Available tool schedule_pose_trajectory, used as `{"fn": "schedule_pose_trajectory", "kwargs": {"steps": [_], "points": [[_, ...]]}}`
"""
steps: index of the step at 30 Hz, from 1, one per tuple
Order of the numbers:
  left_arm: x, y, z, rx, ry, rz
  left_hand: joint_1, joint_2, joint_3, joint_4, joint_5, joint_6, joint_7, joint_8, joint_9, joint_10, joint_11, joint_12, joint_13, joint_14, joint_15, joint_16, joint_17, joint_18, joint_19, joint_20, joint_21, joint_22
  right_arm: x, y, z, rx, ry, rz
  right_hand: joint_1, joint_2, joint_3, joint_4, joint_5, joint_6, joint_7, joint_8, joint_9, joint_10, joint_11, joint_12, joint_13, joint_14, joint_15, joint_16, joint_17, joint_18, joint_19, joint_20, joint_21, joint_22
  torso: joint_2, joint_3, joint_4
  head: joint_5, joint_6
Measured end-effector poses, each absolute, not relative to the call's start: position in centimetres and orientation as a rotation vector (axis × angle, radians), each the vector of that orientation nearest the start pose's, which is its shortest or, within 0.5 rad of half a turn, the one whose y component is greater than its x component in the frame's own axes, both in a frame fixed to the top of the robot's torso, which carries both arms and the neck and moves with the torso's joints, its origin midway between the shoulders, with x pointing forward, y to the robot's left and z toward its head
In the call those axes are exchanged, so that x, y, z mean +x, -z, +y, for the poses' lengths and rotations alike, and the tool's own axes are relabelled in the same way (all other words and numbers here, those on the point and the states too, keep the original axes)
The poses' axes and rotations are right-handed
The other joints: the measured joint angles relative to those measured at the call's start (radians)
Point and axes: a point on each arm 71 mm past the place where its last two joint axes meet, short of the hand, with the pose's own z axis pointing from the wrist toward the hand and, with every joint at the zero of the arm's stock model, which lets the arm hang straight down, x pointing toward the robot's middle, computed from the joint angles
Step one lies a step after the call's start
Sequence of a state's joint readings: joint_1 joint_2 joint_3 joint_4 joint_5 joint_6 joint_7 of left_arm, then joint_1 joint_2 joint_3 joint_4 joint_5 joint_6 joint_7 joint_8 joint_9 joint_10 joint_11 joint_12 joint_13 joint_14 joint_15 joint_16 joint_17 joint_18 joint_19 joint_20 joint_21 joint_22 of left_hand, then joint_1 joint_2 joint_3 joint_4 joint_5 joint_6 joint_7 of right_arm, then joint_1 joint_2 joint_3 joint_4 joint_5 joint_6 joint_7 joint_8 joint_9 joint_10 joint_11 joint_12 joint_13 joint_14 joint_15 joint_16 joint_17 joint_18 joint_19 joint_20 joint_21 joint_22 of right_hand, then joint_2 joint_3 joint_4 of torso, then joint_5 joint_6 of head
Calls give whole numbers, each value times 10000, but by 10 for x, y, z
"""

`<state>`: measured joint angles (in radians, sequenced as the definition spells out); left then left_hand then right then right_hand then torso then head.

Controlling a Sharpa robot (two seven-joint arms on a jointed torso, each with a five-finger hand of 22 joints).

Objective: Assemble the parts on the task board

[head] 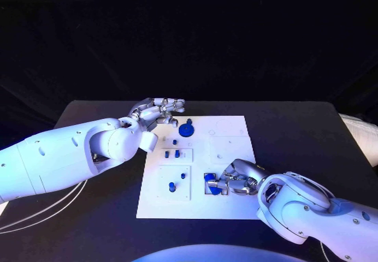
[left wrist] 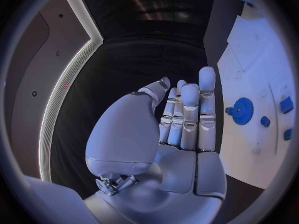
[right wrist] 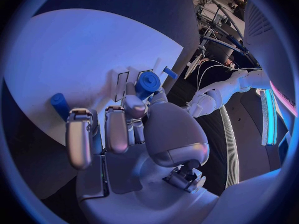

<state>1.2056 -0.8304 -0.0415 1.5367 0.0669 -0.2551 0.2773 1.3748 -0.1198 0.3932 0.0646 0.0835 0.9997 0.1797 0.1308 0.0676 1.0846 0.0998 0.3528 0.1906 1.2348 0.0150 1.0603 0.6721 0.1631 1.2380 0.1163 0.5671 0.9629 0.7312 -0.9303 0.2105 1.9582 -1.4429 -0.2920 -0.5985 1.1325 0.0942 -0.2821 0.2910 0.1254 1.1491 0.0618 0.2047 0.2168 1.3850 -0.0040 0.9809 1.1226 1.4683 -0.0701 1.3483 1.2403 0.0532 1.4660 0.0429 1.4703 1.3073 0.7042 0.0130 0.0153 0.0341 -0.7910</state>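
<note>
Fingers (right wrist: 116, 129) of right hand (head: 235, 179) curl round one blue part (head: 214, 190) at board's near right. Left hand (head: 158, 113) fingers straight, together, holding nothing, at far left edge of task board (head: 232, 210). One blue gear (head: 185, 130) beside it; five small pegs (head: 172, 186) on board's left half. Black table (head: 315, 136) beneath.

Black table (head: 94, 218) — white cables (head: 39, 215) trail across it.

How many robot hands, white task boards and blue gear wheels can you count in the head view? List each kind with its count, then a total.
Robot hands: 2, the left hand and the right hand
White task board: 1
Blue gear wheel: 1
Total: 4
</note>
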Motion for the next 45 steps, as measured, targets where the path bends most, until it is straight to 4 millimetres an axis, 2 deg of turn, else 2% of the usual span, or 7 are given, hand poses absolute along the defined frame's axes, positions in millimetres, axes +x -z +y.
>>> {"fn": "schedule_pose_trajectory", "kwargs": {"steps": [3,10,18,23,28,38,45], "points": [[486,184,195,-12354,15792,15455,0,0,0,0,0,0,0,0,0,0,0,0,0,0,0,0,0,-1,0,0,0,0,349,252,-155,2534,-6399,20317,-693,47,-374,13,-666,-22,22,0,83,-80,-77,-219,-93,0,0,-88,-108,1,-35,-35,-74,0,0,1,3,0,-1],[486,184,194,-12339,15831,15476,0,0,0,0,0,0,0,0,0,0,0,0,0,0,0,0,1,-1,0,0,0,1,349,252,-155,2482,-6375,20264,-1039,-91,-591,-11,-715,-63,61,-1,178,-171,-54,-335,-157,0,0,-101,-160,1,-70,-71,-111,8,4,3,-2,-12,-1],[486,184,196,-12337,15822,15454,0,0,0,0,0,0,-1,0,0,-37,-36,0,0,0,0,0,1,-2,0,0,0,1,347,251,-154,2420,-6404,20235,1580,-174,-17,-1275,-715,-102,29,123,386,-115,-110,-263,62,0,1,-43,71,1,-70,-71,-83,7,8,14,-6,-47,11],[486,184,196,-12335,15823,15452,0,0,0,0,0,0,-1,0,0,-37,-36,0,0,0,0,0,2,-1,0,0,1,2,347,250,-153,2304,-6409,20177,2376,-161,188,-1792,-716,-102,29,156,457,-114,-110,-264,95,-36,-35,4,121,0,-65,-76,-63,7,5,12,3,-68,6],[486,184,196,-12333,15827,15455,0,0,0,0,0,0,-1,0,0,-37,-36,0,-1,0,0,0,2,-1,0,0,1,2,346,248,-152,2186,-6421,20032,2539,-91,289,-1906,-716,-107,34,156,476,-113,-109,-264,91,-36,-35,5,112,1,-34,-107,-63,6,3,10,9,-81,-2],[486,185,198,-12354,15788,15441,0,0,0,0,0,0,-1,0,0,-36,-36,0,8,0,0,0,1,-1,0,0,1,-7,343,225,-180,2537,-6170,19443,1887,-128,-18,-1347,995,-378,124,71,516,-138,-87,-584,-54,-36,-35,-50,-5,1,-34,-106,-63,5,-17,13,-32,-189,73],[487,185,199,-12367,15760,15428,0,0,0,0,0,0,-1,0,0,-36,-35,0,7,0,0,0,-7,-1,0,0,1,-7,353,211,-218,2829,-5218,19023,1944,-80,-18,-1292,1222,-707,276,-256,414,-246,17,-874,-218,-9,-7,-84,-64,1,-73,-67,-103,4,-48,11,-112,-286,131]]}}
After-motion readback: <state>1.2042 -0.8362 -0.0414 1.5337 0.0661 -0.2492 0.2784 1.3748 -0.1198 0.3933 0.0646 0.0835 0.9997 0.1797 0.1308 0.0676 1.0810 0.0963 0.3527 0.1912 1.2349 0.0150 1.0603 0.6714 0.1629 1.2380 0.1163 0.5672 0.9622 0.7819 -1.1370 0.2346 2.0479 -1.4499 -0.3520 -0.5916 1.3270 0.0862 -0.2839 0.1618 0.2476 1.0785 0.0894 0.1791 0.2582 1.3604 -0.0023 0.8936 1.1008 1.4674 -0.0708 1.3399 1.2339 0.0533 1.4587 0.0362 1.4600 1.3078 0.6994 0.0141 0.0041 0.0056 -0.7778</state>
